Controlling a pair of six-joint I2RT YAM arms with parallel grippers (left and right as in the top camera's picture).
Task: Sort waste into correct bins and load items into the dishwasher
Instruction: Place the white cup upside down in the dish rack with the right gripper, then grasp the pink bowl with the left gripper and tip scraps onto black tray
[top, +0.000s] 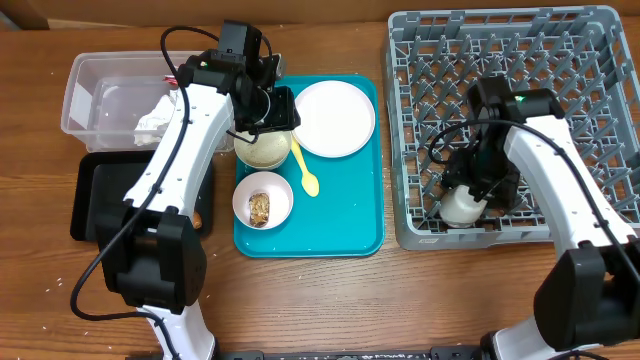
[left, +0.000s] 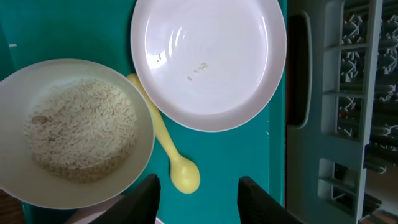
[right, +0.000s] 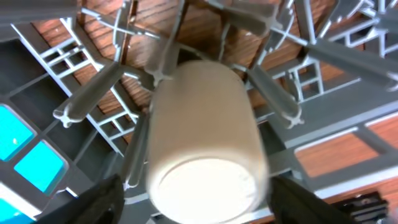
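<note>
Two bowls (top: 262, 150) (top: 262, 203), one plate (top: 334, 118), one cup (top: 462, 205), one spoon (top: 305, 170)

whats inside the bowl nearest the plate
The bowl holds white rice; its bottom, and anything beneath the rice, is covered and cannot be seen.

Right end effector (right: 199, 208): fingers spread either side of small white cup (right: 205, 137). Upright pegs (right: 87, 102) of dish rack (top: 400, 130) crowd both flanks; room only above. Left end effector (left: 202, 202): open over bare teal tray (left: 236, 155). Rice bowl (left: 148, 124), yellow spoon (left: 171, 149) and plate (left: 208, 62) hem the gap.
</note>
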